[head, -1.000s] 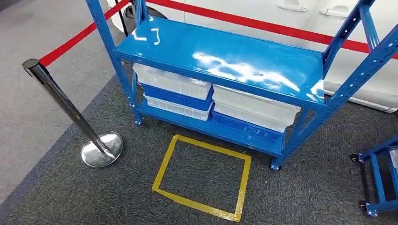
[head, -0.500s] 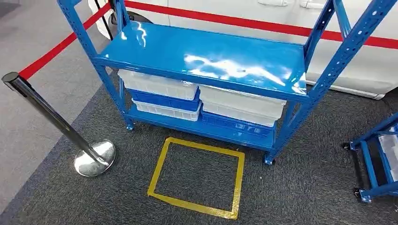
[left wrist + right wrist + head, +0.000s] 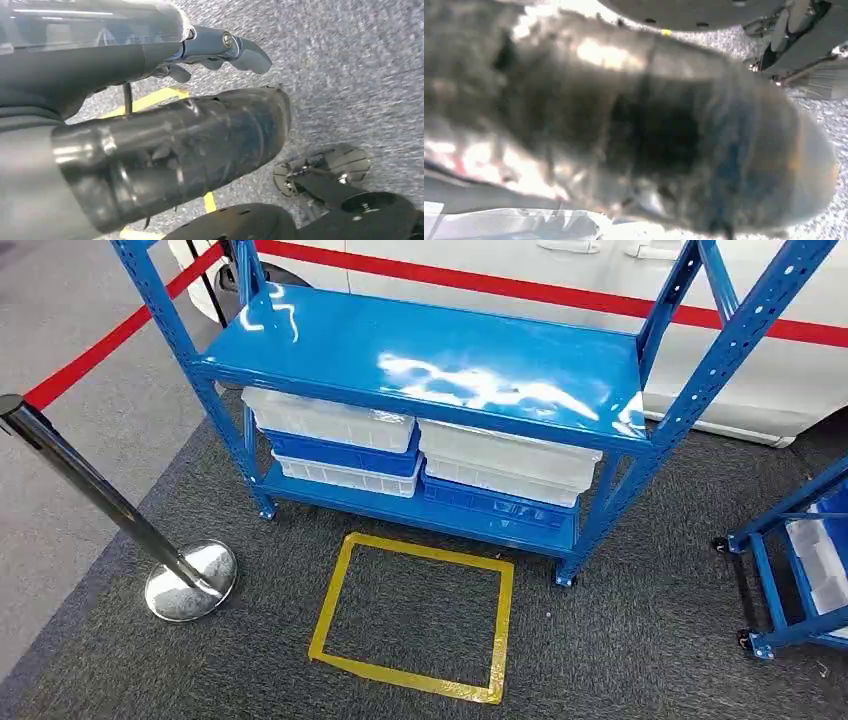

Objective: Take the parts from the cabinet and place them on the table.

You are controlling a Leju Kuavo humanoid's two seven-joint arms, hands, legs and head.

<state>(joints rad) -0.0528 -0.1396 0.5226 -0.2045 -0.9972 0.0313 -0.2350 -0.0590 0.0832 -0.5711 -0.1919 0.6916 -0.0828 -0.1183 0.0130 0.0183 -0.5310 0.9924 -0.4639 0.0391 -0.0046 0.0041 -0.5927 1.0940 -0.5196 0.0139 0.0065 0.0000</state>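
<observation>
Ahead, yellow floor square (image 3: 410, 615) before cabinet (image 3: 430, 365), stanchion (image 3: 150, 540) beside; hands' state unclear.

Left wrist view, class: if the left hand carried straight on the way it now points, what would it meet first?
Probably the grey carpet. The left hand holds nothing, hangs over the floor near the yellow tape, and nothing else lies ahead, though depth is hard to judge.

The left hand (image 3: 165, 150) is seen very close up, big and dark grey, with its thick thumb stretched out over the grey carpet (image 3: 350, 75). Shiny silver fingers (image 3: 235, 47) are seen just past the thumb, slightly bent, and nothing is held in them. Bits of yellow tape (image 3: 150, 100) are seen on the carpet behind the hand.
</observation>
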